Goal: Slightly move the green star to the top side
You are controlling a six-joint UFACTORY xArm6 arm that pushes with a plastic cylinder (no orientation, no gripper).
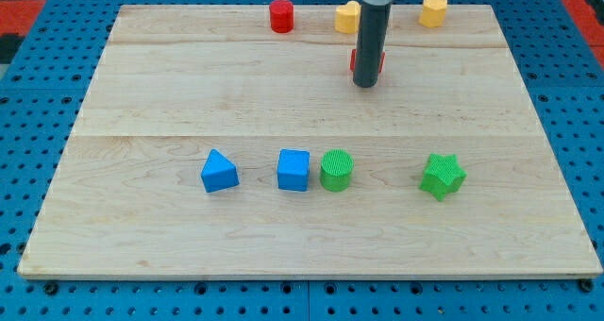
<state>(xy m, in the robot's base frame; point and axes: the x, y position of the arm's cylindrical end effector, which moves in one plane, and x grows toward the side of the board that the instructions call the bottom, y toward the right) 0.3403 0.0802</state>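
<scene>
We are holding my tip [365, 83], a bare rod without pincers, upper centre, while the green star [443, 177], lacking any long axis, is sitting lower right.

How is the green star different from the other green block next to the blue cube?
The green star has pointed arms; the green cylinder is round with a ribbed top. The star stands alone at the view's right; the cylinder sits right beside the blue cube. Both are the same green and lie far below my tip.
</scene>
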